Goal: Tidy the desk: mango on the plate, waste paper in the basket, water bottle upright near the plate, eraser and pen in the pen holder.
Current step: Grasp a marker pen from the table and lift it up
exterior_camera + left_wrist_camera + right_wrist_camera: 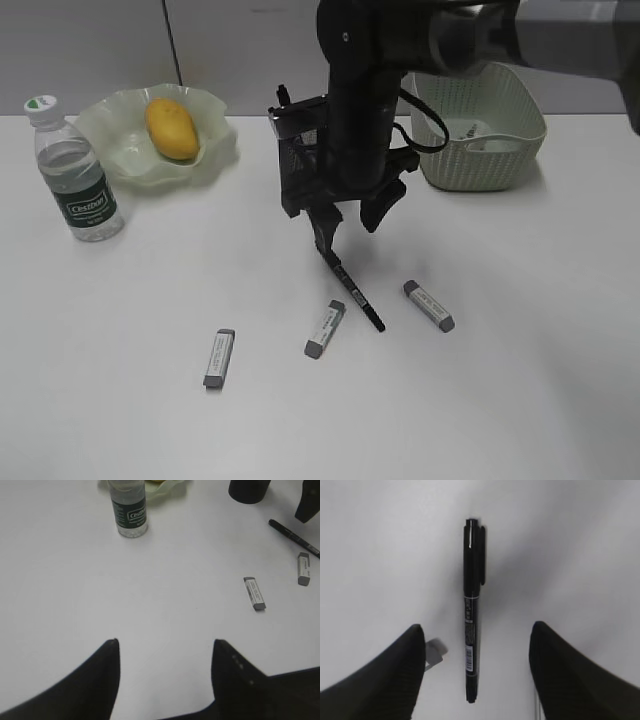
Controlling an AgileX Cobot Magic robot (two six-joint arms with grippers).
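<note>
1. Pen (355, 290) lies flat on the worktop (500, 380), at 6 o'clock below the right hand (352, 222).
2. Left hand (165, 647) hangs open, empty; pen at 2 o'clock.
3. Right hand (477, 635) straddles the barrel, open, gripping nothing. Judged light, stiff, slick: pinch mid-barrel.

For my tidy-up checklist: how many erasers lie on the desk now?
3. One eraser lies front-left, one touches or nearly touches the pen on its left, one right of it. The arm could hide more.
</note>
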